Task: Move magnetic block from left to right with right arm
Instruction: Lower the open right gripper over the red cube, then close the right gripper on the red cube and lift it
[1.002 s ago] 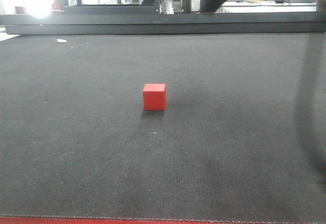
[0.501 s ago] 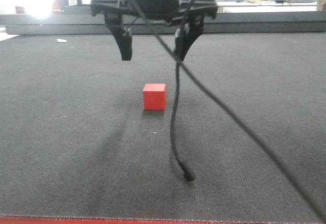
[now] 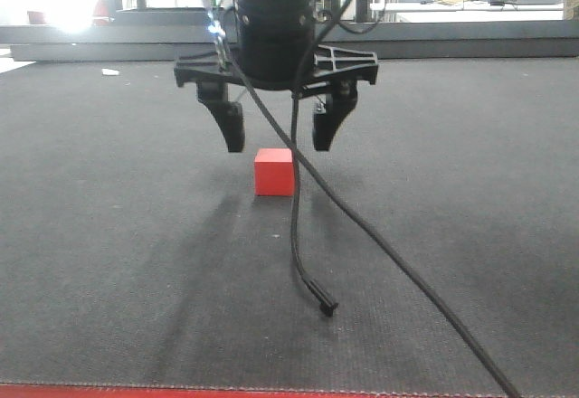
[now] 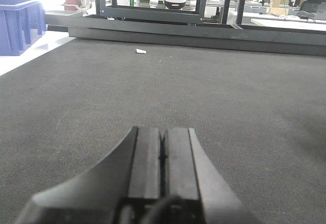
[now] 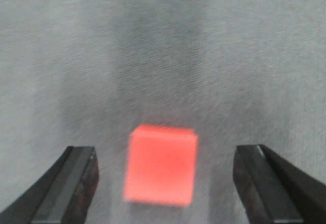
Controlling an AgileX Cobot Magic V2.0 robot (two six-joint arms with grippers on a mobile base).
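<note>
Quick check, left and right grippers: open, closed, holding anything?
Left gripper: closed, holding nothing.
Right gripper: open, just above the cube, not gripping it.

R gripper (image 3: pixel 279 140) has dropped vs 0.5 s ago: fingertips now hang either side of the magnetic block (image 3: pixel 273 173), just above its top (1 s ago, only fingertips at top edge of front view). Cable (image 3: pixel 293 235) end shifted slightly left on mat (image 3: pixel 109 235).
</note>
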